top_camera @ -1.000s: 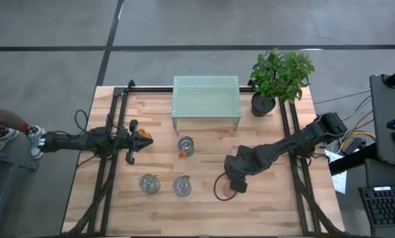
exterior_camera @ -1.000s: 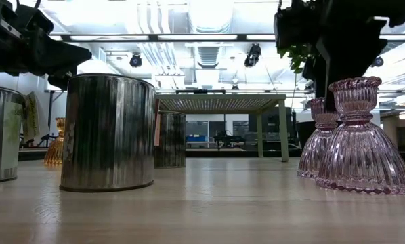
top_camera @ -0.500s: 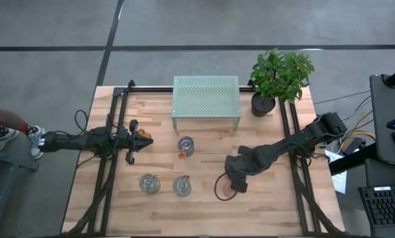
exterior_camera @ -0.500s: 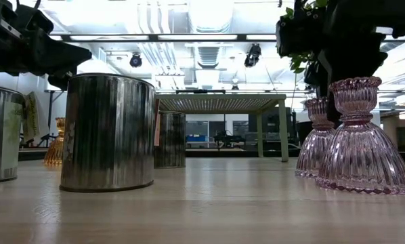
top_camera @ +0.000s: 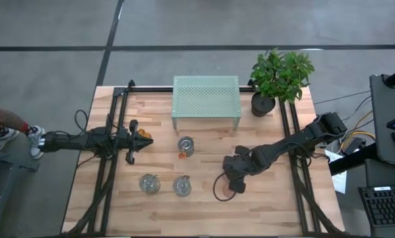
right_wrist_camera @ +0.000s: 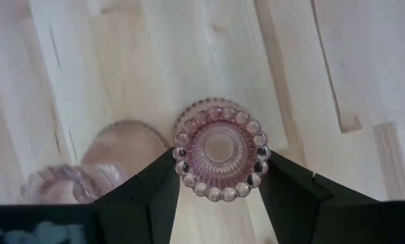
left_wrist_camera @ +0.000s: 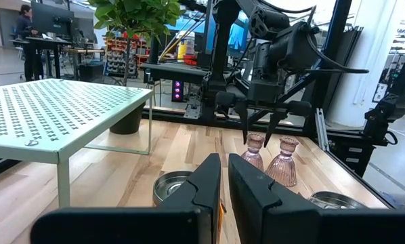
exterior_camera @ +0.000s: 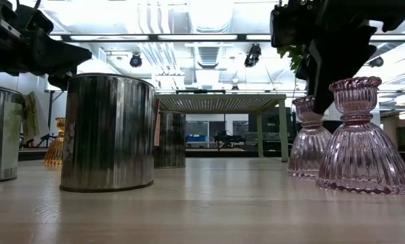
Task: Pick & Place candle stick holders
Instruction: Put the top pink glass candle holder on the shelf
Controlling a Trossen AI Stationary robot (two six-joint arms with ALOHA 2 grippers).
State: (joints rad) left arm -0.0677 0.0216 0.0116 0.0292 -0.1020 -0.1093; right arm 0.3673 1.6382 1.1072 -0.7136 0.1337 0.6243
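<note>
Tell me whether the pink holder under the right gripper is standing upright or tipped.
Upright. In the low view the pink holder stands base down on the table; the right wrist view looks straight down its round top between the right gripper's fingers.

From overhead, my right gripper (top_camera: 236, 176) covers most of the pink holder (top_camera: 225, 186) under it, so I can't see the fingers there. The 2nd pink holder (right_wrist_camera: 67, 177) is a blur cut off by a finger in the right wrist view. In the low view, 1 silvery jar (exterior_camera: 1, 134) is cut by the picture's edge, another jar (exterior_camera: 170, 139) is half hidden behind the nearest jar (exterior_camera: 108, 133), and the amber holder (exterior_camera: 54, 142) is partly hidden too. The left gripper (top_camera: 142, 138) is too small overhead for me to judge.
</note>
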